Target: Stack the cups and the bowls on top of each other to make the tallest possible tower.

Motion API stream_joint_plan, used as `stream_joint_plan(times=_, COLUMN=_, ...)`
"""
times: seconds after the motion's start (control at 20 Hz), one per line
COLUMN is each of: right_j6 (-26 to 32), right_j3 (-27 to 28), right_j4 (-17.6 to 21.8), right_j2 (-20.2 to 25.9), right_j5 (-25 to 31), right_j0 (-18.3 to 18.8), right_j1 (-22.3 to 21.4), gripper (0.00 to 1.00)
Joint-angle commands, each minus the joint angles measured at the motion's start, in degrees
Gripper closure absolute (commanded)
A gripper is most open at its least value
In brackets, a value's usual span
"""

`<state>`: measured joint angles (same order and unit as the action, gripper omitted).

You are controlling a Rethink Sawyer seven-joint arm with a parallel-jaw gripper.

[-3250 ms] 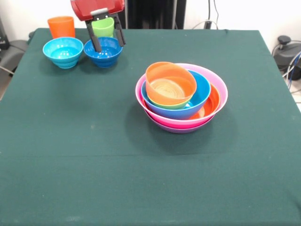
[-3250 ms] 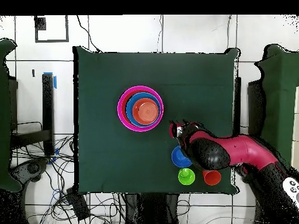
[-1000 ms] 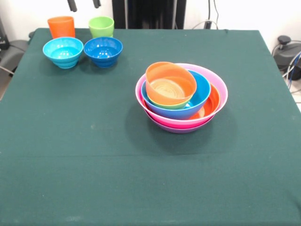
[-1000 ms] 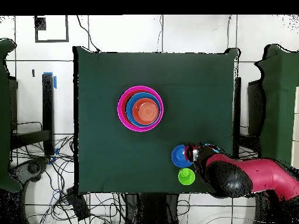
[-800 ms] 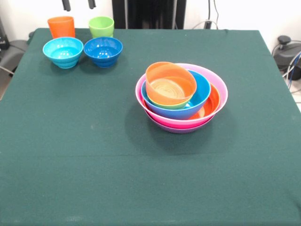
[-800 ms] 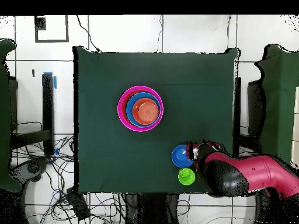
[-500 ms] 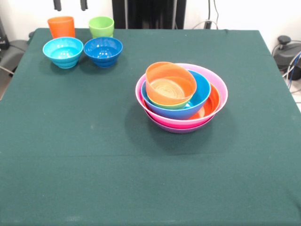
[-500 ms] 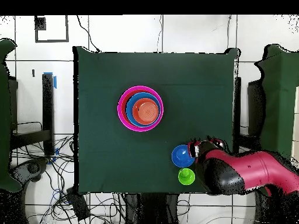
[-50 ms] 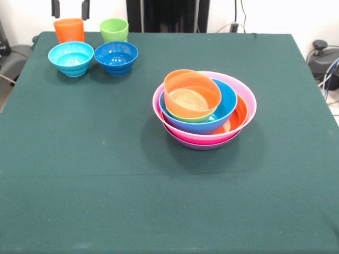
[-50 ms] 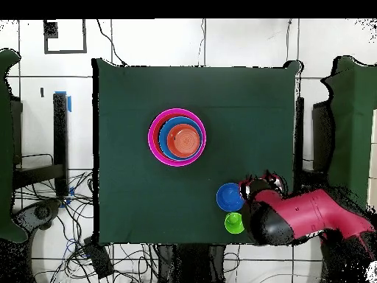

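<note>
The tower (image 9: 204, 108) stands right of the table's middle: a small orange bowl (image 9: 192, 94) lies tilted on a lime green one, inside large blue, orange, pink and purple bowls. It also shows in the overhead view as the tower (image 10: 177, 137). At the far left corner stand the orange cup (image 9: 69, 30), the green cup (image 9: 114, 29), a light blue bowl (image 9: 71, 57) and a dark blue bowl (image 9: 116, 56). My gripper (image 9: 69, 8) shows only as two dark tips at the top edge, open and holding nothing, above the light blue bowl. From overhead, my arm (image 10: 294, 214) hides the orange cup and the light blue bowl.
The dark green cloth (image 9: 106, 174) covers the whole table. Overhead, the dark blue bowl (image 10: 230, 196) and the green cup (image 10: 234, 222) sit just left of my arm. Cables lie on the floor around the table.
My gripper rose from beside the green cup and dark blue bowl, then drifted left in the front view until it hung over the light blue bowl. No cup or bowl has moved.
</note>
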<state>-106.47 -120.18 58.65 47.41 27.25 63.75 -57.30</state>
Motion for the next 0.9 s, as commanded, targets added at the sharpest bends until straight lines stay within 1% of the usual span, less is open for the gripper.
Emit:
stream_joint_plan(times=0.05, right_j6=-8.3, right_j3=1.6, right_j4=3.0, right_j2=-8.0, right_j5=-4.9, right_j0=-3.2, right_j1=5.3, gripper=0.00)
stream_joint_plan(times=0.1, right_j6=-4.6, right_j3=1.2, right_j4=-1.1, right_j2=-6.6, right_j5=-2.1, right_j0=-1.5, right_j1=6.3, gripper=0.00)
stream_joint_plan(times=0.15, right_j6=-2.3, right_j3=1.2, right_j4=-3.8, right_j2=-5.6, right_j5=-0.4, right_j0=-0.6, right_j1=6.5, gripper=0.00)
stream_joint_plan(times=0.25, right_j6=-1.6, right_j3=1.3, right_j4=-4.7, right_j2=-5.6, right_j5=-0.9, right_j0=-0.5, right_j1=6.5, gripper=0.00)
stream_joint_plan(times=0.35, right_j6=-4.6, right_j3=1.4, right_j4=-2.4, right_j2=-7.7, right_j5=-3.8, right_j0=-2.1, right_j1=6.9, gripper=0.00)
stream_joint_plan(times=0.45, right_j6=-8.9, right_j3=1.6, right_j4=1.0, right_j2=-11.2, right_j5=-7.7, right_j0=-4.9, right_j1=7.0, gripper=0.00)
stream_joint_plan(times=0.5, right_j6=-10.0, right_j3=1.7, right_j4=1.7, right_j2=-12.3, right_j5=-8.8, right_j0=-5.8, right_j1=7.1, gripper=0.00)
stream_joint_plan(times=0.7, right_j6=-11.1, right_j3=2.1, right_j4=2.3, right_j2=-15.9, right_j5=-11.9, right_j0=-8.6, right_j1=6.7, gripper=0.00)
stream_joint_plan(times=0.9, right_j6=-11.9, right_j3=3.7, right_j4=3.3, right_j2=-21.2, right_j5=-16.3, right_j0=-12.4, right_j1=7.8, gripper=0.00)
